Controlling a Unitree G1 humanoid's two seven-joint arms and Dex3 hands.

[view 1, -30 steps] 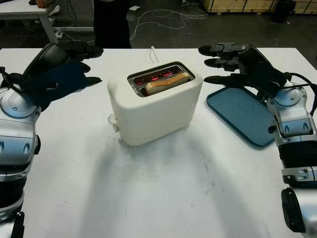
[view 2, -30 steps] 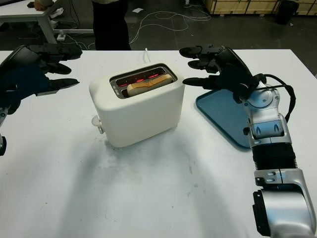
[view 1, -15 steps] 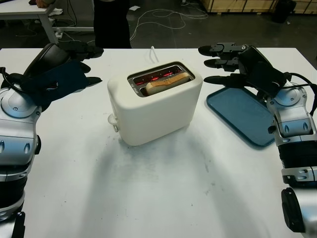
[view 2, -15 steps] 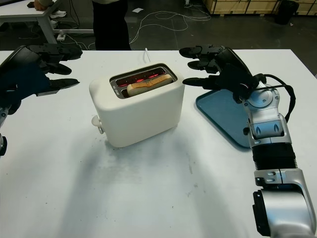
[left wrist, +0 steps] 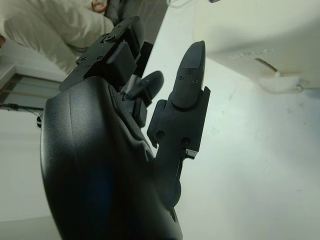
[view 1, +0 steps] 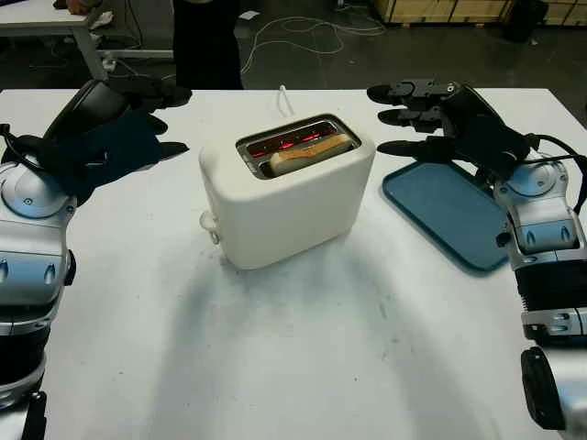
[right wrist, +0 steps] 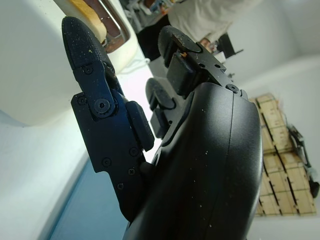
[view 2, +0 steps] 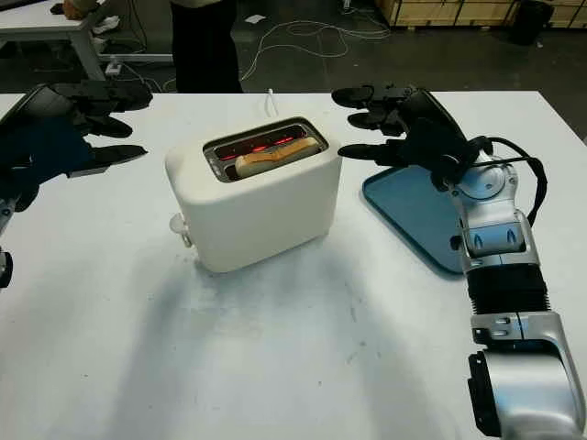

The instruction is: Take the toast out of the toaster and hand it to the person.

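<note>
One golden slice of toast sits in the matte white plastic toaster mid-frame, so the released black right hand at upper right should pinch it gently, left hand open at upper left.

Left hand and right hand hover raised, open.

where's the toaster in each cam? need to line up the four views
Left eye view: toaster at centre, between the two hands.
Right eye view: left of centre.
Left wrist view: its white side wall in a corner, beyond the left hand.
Right wrist view: its white body and slot edge behind the right hand.
Shared landmark: the toast, also seen in the right wrist view.
</note>
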